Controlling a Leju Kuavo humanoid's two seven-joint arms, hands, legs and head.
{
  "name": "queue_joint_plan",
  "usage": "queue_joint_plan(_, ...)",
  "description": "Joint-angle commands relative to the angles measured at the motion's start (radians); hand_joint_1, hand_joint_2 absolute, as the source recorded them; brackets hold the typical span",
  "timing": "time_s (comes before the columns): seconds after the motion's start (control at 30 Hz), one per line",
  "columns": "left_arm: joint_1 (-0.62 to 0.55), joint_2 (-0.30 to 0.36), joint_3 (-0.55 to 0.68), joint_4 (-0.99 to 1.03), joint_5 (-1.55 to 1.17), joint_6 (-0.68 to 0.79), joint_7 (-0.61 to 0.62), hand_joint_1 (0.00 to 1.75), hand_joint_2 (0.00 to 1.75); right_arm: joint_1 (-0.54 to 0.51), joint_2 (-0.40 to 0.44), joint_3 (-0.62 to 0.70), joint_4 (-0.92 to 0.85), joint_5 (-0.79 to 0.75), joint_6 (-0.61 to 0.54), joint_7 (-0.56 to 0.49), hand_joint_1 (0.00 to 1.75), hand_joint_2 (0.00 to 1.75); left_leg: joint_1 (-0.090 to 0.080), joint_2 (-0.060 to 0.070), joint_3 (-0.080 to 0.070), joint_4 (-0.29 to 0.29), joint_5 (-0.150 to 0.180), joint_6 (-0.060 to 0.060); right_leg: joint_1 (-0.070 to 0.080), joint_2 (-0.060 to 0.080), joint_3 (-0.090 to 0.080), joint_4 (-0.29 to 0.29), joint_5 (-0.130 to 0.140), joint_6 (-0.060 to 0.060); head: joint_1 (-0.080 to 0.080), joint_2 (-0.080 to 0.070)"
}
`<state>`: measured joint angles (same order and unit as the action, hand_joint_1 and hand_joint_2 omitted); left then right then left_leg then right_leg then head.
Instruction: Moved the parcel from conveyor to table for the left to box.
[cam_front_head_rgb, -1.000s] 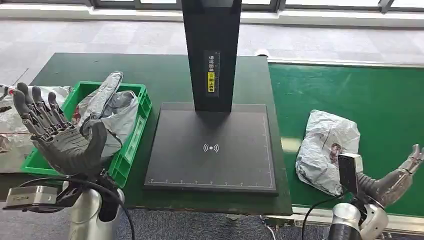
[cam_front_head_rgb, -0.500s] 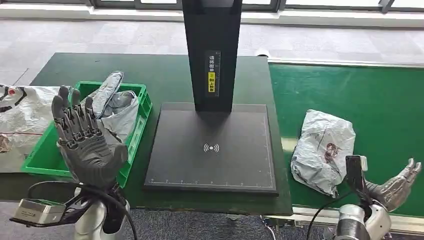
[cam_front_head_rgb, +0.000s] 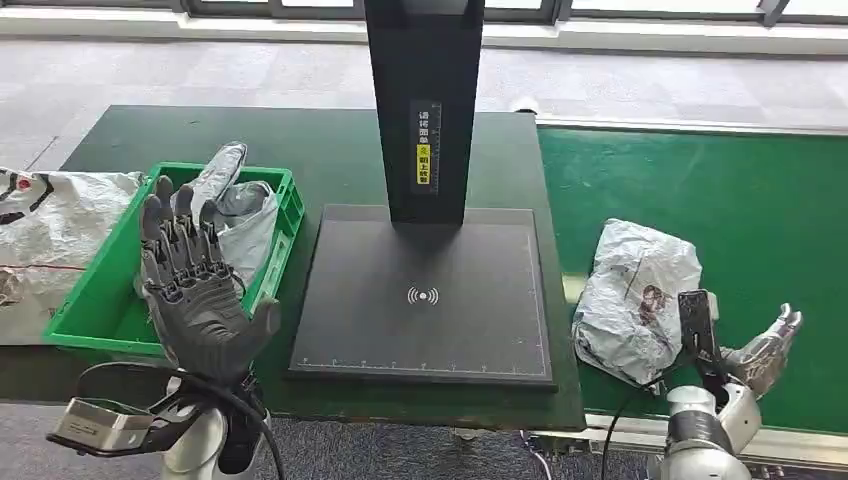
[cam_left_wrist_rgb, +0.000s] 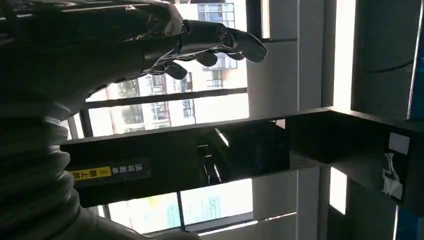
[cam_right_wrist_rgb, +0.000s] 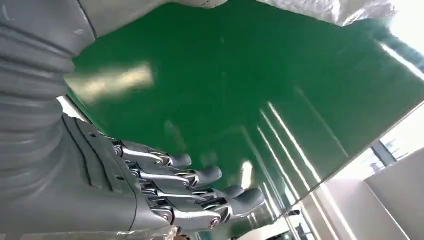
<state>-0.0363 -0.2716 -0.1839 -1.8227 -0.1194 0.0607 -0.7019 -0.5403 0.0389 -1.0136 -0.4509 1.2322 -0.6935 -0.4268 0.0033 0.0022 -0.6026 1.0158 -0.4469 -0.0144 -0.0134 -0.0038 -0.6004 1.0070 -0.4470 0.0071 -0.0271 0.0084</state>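
A crumpled grey plastic parcel (cam_front_head_rgb: 637, 299) lies on the green conveyor belt (cam_front_head_rgb: 740, 200), near its left edge. My right hand (cam_front_head_rgb: 762, 352) hovers low just right of the parcel, fingers apart and empty; the right wrist view has its fingers (cam_right_wrist_rgb: 200, 192) over the belt with the parcel's edge (cam_right_wrist_rgb: 345, 10) beyond. My left hand (cam_front_head_rgb: 195, 290) is raised upright with fingers spread, holding nothing, in front of the green crate (cam_front_head_rgb: 100, 320). The left wrist view looks past the fingers (cam_left_wrist_rgb: 220, 40) to the black scanner post (cam_left_wrist_rgb: 225, 155).
The green crate holds several grey parcels (cam_front_head_rgb: 230, 205). A black scanner base with a tall post (cam_front_head_rgb: 423, 290) fills the table's middle. More bagged parcels (cam_front_head_rgb: 40, 225) lie at the far left. Dark green table (cam_front_head_rgb: 300, 140) extends behind.
My left hand has moved right and slightly lower, in front of the crate. The parcel has drifted left along the belt, and my right hand has drawn in closer to it.
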Motion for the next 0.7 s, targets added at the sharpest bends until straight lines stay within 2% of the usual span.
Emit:
queue_joint_plan(0.03,-0.016,0.055,-0.061,0.079,-0.004,0.013,0.004,0.0,1.75,-0.125,-0.041,0.111,0.078,0.062,-0.005,0.064,0.0,1.75,-0.001,0.003,0.002,-0.002,0.0,0.0,-0.001,0.003,0.001,-0.001,0.001,0.0,0.0,0.0)
queue_joint_plan(0.17,-0.006,0.063,-0.079,0.089,-0.011,0.028,0.004,0.0,1.75,-0.143,-0.011,0.137,0.009,0.067,-0.005,0.008,0.0,1.75,-0.001,0.003,0.005,-0.004,0.0,0.0,-0.001,0.004,0.003,-0.003,0.001,-0.001,0.0,0.0)
queue_joint_plan(0.4,-0.006,0.063,-0.079,0.089,-0.011,0.028,0.004,0.0,1.75,-0.143,-0.011,0.137,0.009,0.067,-0.005,0.008,0.0,1.75,0.0,0.002,0.004,-0.002,0.0,0.0,0.0,0.002,0.003,-0.002,0.0,-0.001,0.0,0.0)
queue_joint_plan(0.47,-0.017,0.068,-0.083,0.094,-0.005,0.038,0.004,0.0,1.75,-0.139,0.005,0.153,-0.003,0.076,-0.005,-0.022,0.0,1.75,-0.001,0.001,0.003,-0.002,0.0,0.0,0.0,0.002,0.002,-0.002,0.0,-0.001,0.0,0.0)
queue_joint_plan(0.7,-0.019,0.082,-0.106,0.093,-0.001,0.064,0.004,0.0,1.75,-0.156,0.019,0.25,0.067,0.194,-0.005,0.083,0.0,1.75,0.0,0.004,0.004,-0.003,0.0,0.0,0.0,0.004,0.003,-0.002,0.001,-0.001,0.0,0.0)
